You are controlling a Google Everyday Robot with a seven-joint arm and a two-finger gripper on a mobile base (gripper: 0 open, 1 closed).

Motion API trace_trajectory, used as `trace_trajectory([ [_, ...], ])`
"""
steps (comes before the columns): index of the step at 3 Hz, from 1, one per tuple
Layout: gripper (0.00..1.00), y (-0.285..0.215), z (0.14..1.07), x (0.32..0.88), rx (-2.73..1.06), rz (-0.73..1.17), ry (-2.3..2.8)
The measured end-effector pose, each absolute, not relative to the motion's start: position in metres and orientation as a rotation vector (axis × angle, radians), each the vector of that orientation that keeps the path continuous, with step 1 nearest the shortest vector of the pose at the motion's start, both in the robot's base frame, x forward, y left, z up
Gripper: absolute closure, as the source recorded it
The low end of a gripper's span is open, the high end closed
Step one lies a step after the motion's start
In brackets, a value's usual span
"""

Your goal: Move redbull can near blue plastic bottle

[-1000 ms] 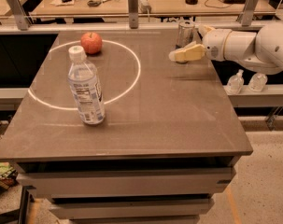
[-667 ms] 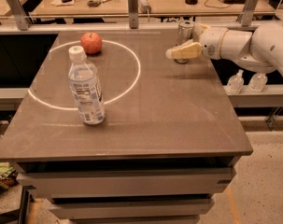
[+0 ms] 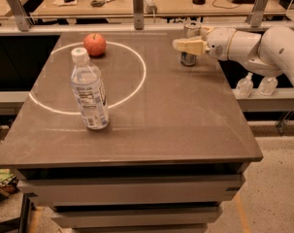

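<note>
The redbull can (image 3: 190, 30) stands upright at the table's far right, near the back edge. My gripper (image 3: 186, 45) reaches in from the right at the can's mid-height and covers its middle, so only the can's top and base show. The blue plastic bottle (image 3: 89, 94) stands upright with its white cap on the left half of the table, on the white circle line, far from the can.
A red apple (image 3: 94, 44) sits inside the white circle at the back left. The brown table (image 3: 185, 115) has a rail with posts behind it. Two small clear nozzle bottles (image 3: 244, 86) stand on a ledge to the right, under my arm.
My gripper has moved left and toward the back of the table, from just in front of the can to level with its middle. The can, bottle and apple have not moved.
</note>
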State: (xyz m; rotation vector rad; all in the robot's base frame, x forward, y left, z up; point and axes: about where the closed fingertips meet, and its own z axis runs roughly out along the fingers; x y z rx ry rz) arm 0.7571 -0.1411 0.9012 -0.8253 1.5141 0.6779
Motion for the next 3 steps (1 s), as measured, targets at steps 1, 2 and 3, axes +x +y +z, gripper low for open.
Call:
trace_trajectory([
  [1,0.65,-0.147,0.902,0.753,-0.822,0.683,1.509],
  [2,0.88,-0.147,0.916,0.739,-0.786,0.725,1.488],
  [3,1.00,-0.134,0.934,0.704,-0.814,0.786,1.465],
])
